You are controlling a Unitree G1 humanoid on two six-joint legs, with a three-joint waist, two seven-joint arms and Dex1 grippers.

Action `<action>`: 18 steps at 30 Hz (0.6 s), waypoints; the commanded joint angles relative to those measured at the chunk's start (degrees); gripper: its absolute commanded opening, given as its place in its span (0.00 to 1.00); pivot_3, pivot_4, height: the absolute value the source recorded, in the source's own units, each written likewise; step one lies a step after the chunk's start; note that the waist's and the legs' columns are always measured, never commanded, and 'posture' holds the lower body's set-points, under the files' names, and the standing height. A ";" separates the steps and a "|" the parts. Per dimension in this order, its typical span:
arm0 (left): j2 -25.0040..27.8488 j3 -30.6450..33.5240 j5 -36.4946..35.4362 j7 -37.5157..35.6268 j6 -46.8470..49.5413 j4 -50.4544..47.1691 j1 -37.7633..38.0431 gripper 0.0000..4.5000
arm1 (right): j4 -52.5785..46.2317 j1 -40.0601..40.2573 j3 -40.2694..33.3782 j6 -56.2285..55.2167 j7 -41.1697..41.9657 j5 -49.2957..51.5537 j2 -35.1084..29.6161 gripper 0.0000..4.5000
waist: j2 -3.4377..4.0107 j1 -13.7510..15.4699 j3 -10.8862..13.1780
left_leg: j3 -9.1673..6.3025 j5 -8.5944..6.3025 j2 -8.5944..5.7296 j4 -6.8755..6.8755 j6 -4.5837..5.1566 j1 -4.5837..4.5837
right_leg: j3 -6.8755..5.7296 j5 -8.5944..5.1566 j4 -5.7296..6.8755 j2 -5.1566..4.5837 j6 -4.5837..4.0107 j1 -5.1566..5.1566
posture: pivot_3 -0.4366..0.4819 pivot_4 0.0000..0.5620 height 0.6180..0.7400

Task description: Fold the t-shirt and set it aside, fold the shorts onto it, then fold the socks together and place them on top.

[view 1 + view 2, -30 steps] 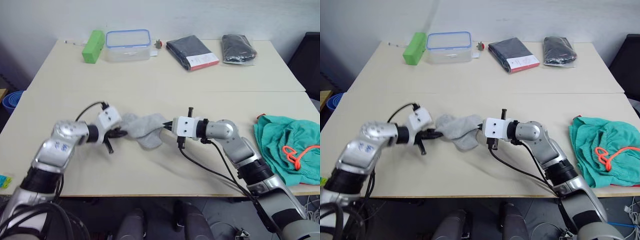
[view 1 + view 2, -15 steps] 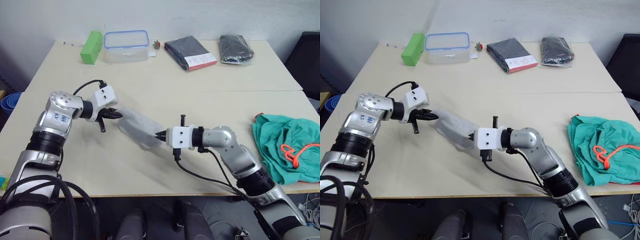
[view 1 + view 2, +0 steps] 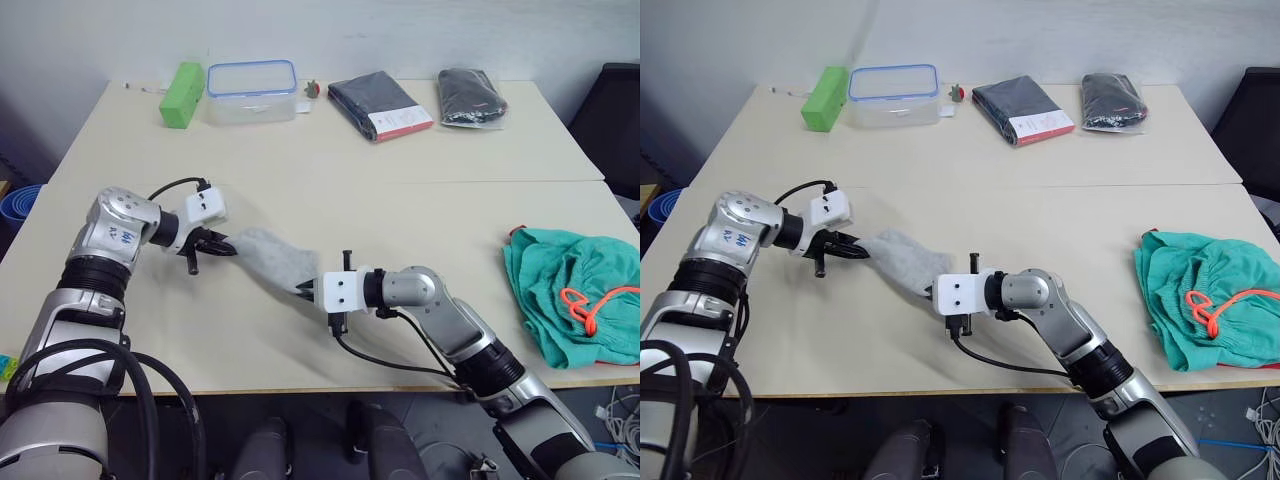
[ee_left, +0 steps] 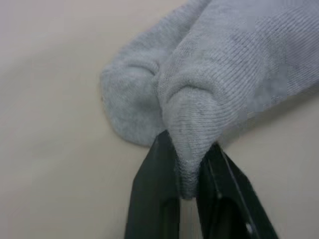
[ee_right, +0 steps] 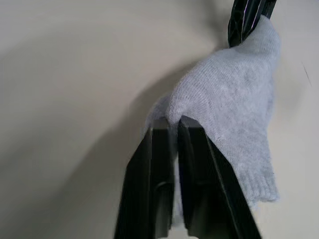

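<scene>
Socks pinched at both ends over the near table

Grey soft socks stretch between my grippers above the near beige tabletop. My left gripper has its fingers pressed on one end, and my right gripper pinches the other. Teal-green fabric shorts with an orange drawstring lie well apart at my right edge. Along the far edge I see a green block, a clear blue-rimmed plastic box and two dark packaged garments. Pale wall behind.
</scene>
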 commanded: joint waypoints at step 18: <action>-0.54 9.19 -4.46 8.07 34.26 -10.71 -0.84 0.73 | -2.99 -2.55 -8.18 7.89 1.84 10.65 1.01 0.76 | -0.03 -0.14 0.00 | -0.01 -0.01 0.02 0.04 -0.02 0.01 | 0.07 0.00 0.13 0.02 0.01 -0.03 | 0.48 0.27 1.00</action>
